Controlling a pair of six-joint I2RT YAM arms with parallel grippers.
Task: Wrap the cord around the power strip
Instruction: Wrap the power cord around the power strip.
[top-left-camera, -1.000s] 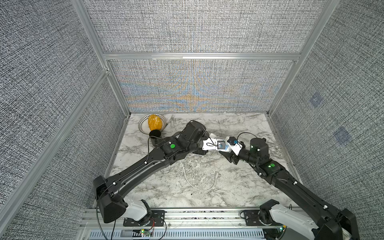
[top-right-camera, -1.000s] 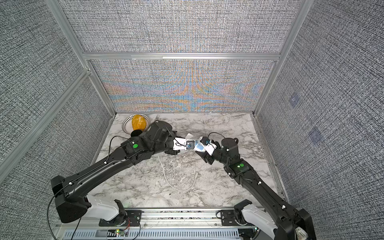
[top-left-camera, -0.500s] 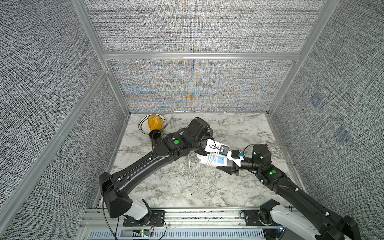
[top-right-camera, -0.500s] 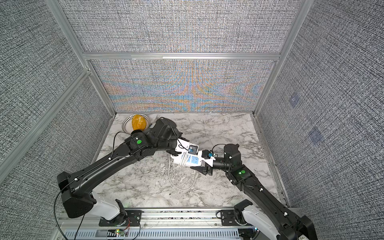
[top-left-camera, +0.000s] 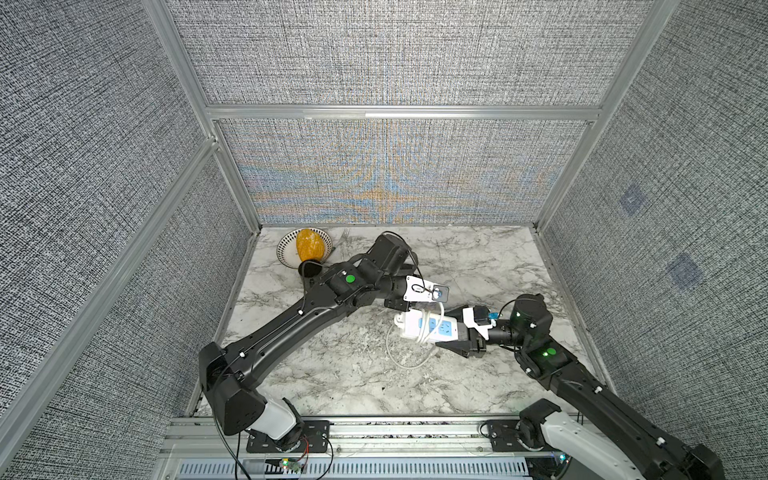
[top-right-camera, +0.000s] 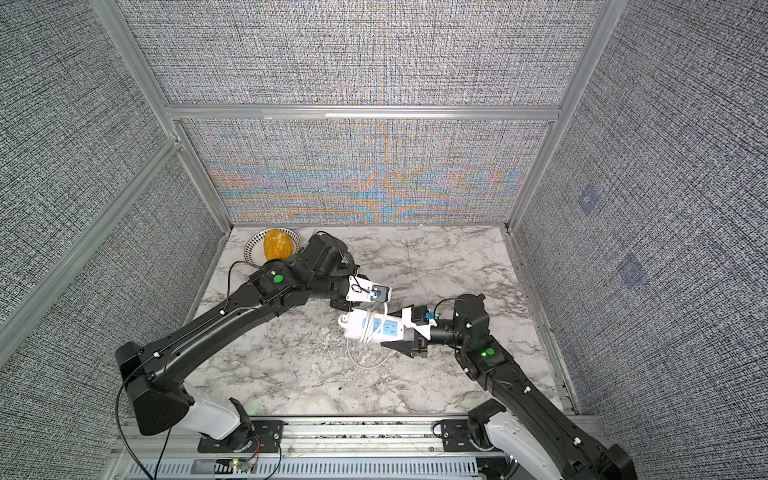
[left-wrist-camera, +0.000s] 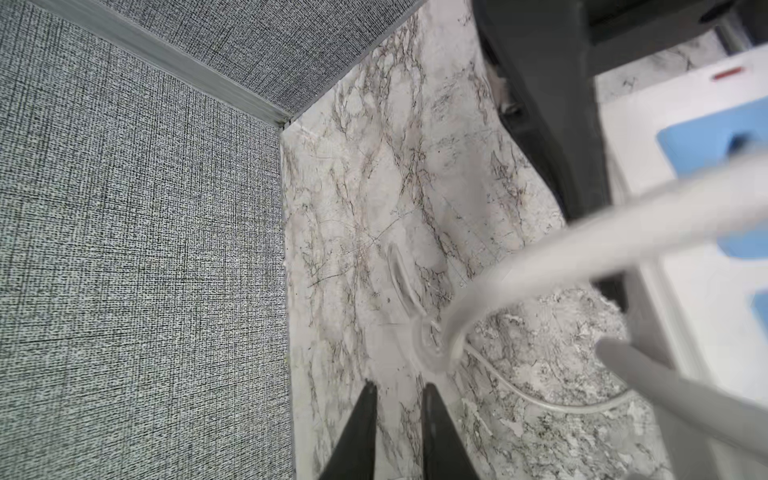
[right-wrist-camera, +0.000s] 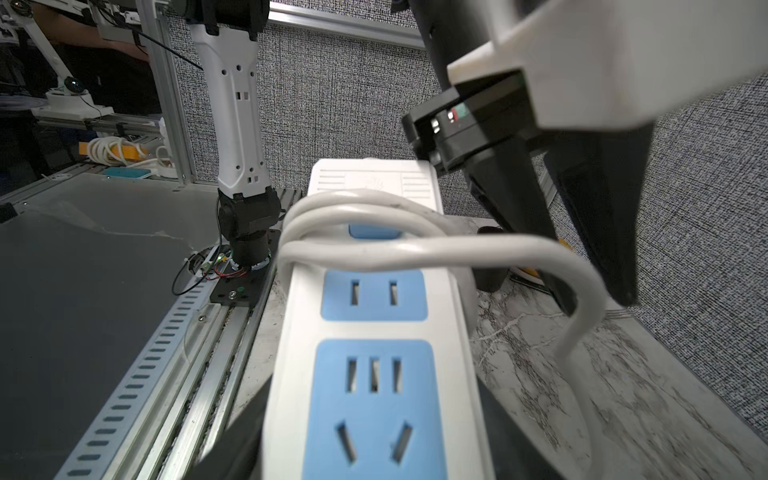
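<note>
White rectangular plastic power strip (top-left-camera: 428, 326) (top-right-camera: 374, 328) (right-wrist-camera: 374, 374) with light-blue socket panels and a blue button: near the middle of the grey-veined marble tabletop (top-left-camera: 478, 257), a little toward the robot's right, socket face up. Clamped at the end away from the blue button by the black-fingered right gripper (top-left-camera: 446, 328) (top-right-camera: 395, 329), one finger pressed against each long side. Seems raised clear of the marble in the right wrist view, though contact cannot be told for certain. Long thin white-grey cord (right-wrist-camera: 415, 249): crosses the strip's upper face three times, side by side, over and around the blue button, then leaves the last turn, arches outward and drops to the marble. In both top views, lies beyond that in a loose loop (top-left-camera: 387, 345) on the tabletop, on the robot-base side of the strip. Black-fingered left gripper (left-wrist-camera: 400, 386): jaws a narrow gap apart, bare marble showing between them, nothing held; bend of the cord just past the tips, not between them. In both top views, mostly hidden under its white wrist camera housing (top-left-camera: 419, 291), just beside the strip's far long side. Far left corner: white bowl with dark patterned rim (top-left-camera: 284, 249), orange-yellow lump (top-left-camera: 309, 245) inside, small black cup (top-left-camera: 309, 270) just beside, all well apart from the strip.
</note>
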